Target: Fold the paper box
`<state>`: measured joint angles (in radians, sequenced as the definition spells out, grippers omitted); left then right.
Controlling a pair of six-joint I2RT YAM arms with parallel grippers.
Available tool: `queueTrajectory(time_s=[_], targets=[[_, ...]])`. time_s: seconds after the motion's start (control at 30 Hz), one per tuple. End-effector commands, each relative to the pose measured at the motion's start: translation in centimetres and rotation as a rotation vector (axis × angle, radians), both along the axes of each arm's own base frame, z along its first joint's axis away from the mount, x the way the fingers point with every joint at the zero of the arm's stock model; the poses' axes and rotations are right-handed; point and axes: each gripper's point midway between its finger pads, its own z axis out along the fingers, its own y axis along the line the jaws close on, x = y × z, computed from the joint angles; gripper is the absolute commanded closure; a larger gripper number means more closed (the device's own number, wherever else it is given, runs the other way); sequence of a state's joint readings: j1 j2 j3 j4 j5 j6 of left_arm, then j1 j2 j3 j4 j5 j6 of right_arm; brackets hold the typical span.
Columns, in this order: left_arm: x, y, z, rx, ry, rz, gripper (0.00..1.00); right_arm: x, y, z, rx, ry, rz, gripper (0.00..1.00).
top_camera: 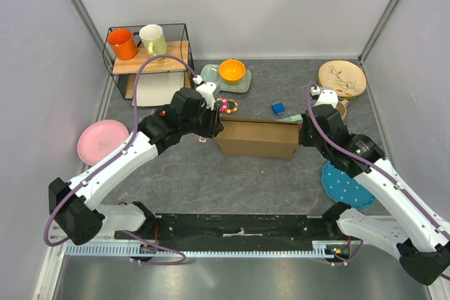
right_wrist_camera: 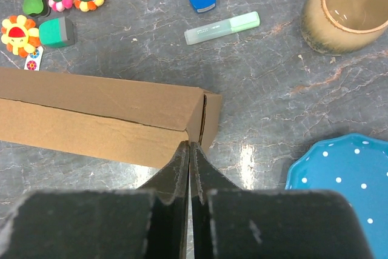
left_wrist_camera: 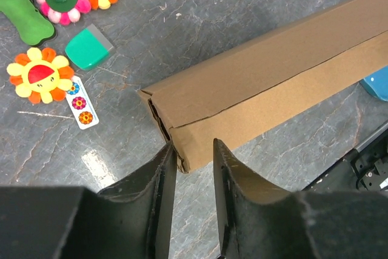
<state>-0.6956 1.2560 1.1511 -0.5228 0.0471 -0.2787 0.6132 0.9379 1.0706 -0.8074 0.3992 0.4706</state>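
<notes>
The paper box (top_camera: pixel 256 138) is a long, shallow brown cardboard box closed and held up above the grey table, between the two arms. My left gripper (top_camera: pixel 214 128) is at its left end. In the left wrist view the left gripper (left_wrist_camera: pixel 194 144) is open, with the near corner of the box (left_wrist_camera: pixel 273 89) just ahead of the gap and the left fingertip against the end flap. My right gripper (top_camera: pixel 304 131) is at the right end. In the right wrist view the right gripper (right_wrist_camera: pixel 190 144) is shut, its tips pinching the thin cardboard at the end edge of the box (right_wrist_camera: pixel 91 110).
A pink plate (top_camera: pixel 103 141) lies left and a blue dotted plate (top_camera: pixel 348 184) lies near right. Small toys (top_camera: pixel 226 105), a blue block (top_camera: pixel 278 109), a green pen (right_wrist_camera: pixel 222 27) and a brown cup (right_wrist_camera: pixel 351 7) lie behind the box. A wire rack with mugs (top_camera: pixel 148 54) stands far left.
</notes>
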Motion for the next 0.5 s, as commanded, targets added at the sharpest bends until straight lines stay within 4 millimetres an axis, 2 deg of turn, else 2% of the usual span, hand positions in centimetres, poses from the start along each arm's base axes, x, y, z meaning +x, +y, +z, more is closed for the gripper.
queueTrajectory(time_s=[0.0, 0.07, 0.2, 0.33, 0.47], targets=[[1.1, -0.2, 0.7, -0.005, -0.062, -0.009, 0.67, 0.9, 0.6, 1.6, 0.032, -0.06, 0.004, 0.96], [1.1, -0.2, 0.4, 0.004, -0.062, -0.012, 0.73, 0.9, 0.5, 1.4, 0.03, -0.058, 0.0, 0.96], [1.0, -0.2, -0.3, 0.008, -0.044, -0.024, 0.78, 0.8, 0.5, 1.1, 0.026, -0.05, 0.001, 0.96], [0.7, -0.3, -0.9, 0.006, -0.027, -0.037, 0.94, 0.9, 0.6, 0.9, 0.027, -0.048, 0.004, 0.96], [0.8, 0.0, -1.4, 0.019, -0.028, -0.03, 0.95, 0.8, 0.7, 0.9, 0.025, -0.046, 0.007, 0.96]])
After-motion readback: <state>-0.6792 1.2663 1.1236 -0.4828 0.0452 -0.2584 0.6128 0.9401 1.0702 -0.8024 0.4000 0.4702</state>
